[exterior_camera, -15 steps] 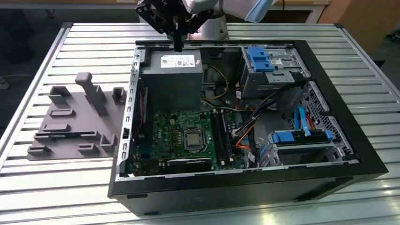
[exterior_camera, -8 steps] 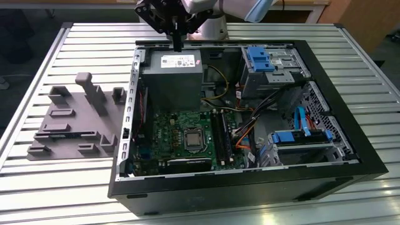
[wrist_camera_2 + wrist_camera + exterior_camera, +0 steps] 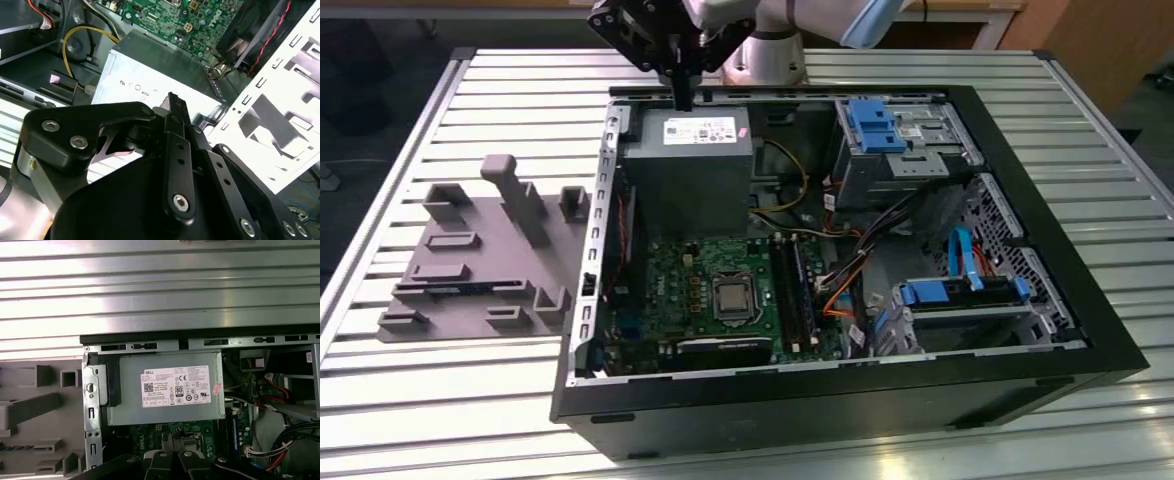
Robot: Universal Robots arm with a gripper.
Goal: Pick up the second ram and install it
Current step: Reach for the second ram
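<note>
Black gripper (image 3: 682,98): hanging above the far wall of the open case (image 3: 827,410), over the grey power supply (image 3: 680,170); jaws drawn fully together, nothing discernible between them.
Location of the second ram (image 3: 24,446): judged to be the thin dark strip standing on edge in a groove of the grey holder (image 3: 480,260), left of the case; identification uncertain, best seen in the first wrist view.
Long black memory slots (image 3: 790,290): on the green motherboard (image 3: 674,275), right of the processor socket (image 3: 727,300); presence of a first stick not determinable.
Progress: judged early; ram neither lifted nor seated; gripper well apart from both holder and slots.
Remaining: pick-up, transfer to the slots and seating, all outstanding.
Surface: table (image 3: 454,400) of ribbed silver metal slats running left to right; case lying open side up on it, holder just beside the case's left wall.
Room: robot base (image 3: 767,60) at the table's far edge; wooden panelling (image 3: 1087,40) beyond the far right corner; dark floor to the left.
</note>
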